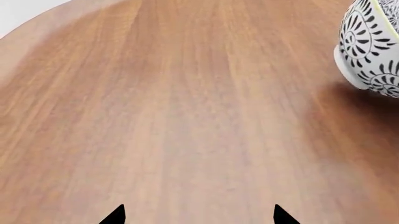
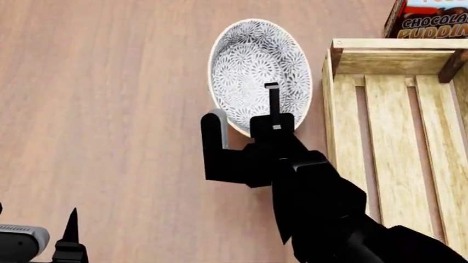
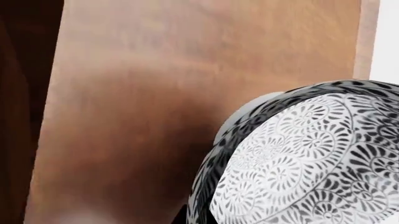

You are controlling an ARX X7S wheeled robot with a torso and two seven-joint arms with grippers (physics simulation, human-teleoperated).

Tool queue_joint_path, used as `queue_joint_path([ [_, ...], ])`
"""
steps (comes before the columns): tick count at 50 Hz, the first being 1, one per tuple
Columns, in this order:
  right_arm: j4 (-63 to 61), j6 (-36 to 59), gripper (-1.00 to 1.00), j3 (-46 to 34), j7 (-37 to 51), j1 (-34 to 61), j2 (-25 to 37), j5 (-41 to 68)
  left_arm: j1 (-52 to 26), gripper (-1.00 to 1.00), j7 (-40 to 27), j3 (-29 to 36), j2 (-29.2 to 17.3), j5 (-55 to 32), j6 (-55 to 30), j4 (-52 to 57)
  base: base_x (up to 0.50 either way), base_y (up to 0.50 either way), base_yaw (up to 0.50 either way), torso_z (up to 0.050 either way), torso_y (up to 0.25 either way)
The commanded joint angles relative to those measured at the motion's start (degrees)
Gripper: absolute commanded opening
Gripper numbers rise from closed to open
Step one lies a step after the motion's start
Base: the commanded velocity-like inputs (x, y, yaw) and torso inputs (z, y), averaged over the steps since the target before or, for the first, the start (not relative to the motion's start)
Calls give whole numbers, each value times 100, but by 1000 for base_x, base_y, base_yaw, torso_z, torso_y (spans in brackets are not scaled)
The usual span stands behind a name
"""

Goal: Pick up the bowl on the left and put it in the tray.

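Observation:
The bowl (image 2: 257, 68), white with a dense grey-black floral pattern, hangs tilted just left of the wooden tray (image 2: 329, 109). My right gripper (image 2: 243, 116) is shut on its near rim, one finger (image 2: 213, 131) outside the wall and the other inside. In the right wrist view the bowl (image 3: 311, 158) fills the near corner, and one dark fingertip (image 3: 179, 215) shows on each side of its rim. From the left wrist camera the bowl (image 1: 371, 46) appears raised, casting a shadow on the table. My left gripper (image 1: 199, 217) is open and holds nothing, low over bare table wood.
A chocolate pudding box (image 2: 428, 19) stands behind the tray's far end. The tray's slatted bottom (image 2: 391, 142) lies to the right of my right arm. The wooden table's far edge (image 1: 37, 21) shows in the left wrist view.

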Motion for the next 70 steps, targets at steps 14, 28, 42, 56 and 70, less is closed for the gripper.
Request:
queue_joint_path([
  [14, -4057, 1947, -100, 547, -634, 749, 1620, -268, 156, 100, 210, 18, 27, -74, 281, 198, 0, 0, 0, 0, 0],
  [28, -6053, 3147, -100, 545, -1180, 1059, 3035, -390, 131, 100, 173, 56, 26, -116, 249, 246, 0, 0, 0, 0, 0],
  [42, -7043, 3751, -100, 729, -999, 789, 4309, -370, 203, 100, 175, 144, 4, -57, 374, 130, 0, 0, 0, 0, 0],
  [56, -6927, 3815, -100, 637, -724, 226, 4724, -216, 145, 100, 105, 197, 1, -60, 314, 173, 0, 0, 0, 0, 1],
  [70, -6099, 3633, -100, 431, -545, -157, 4439, -197, 132, 100, 87, 218, -11, -79, 330, 132, 0, 0, 0, 0, 0],
])
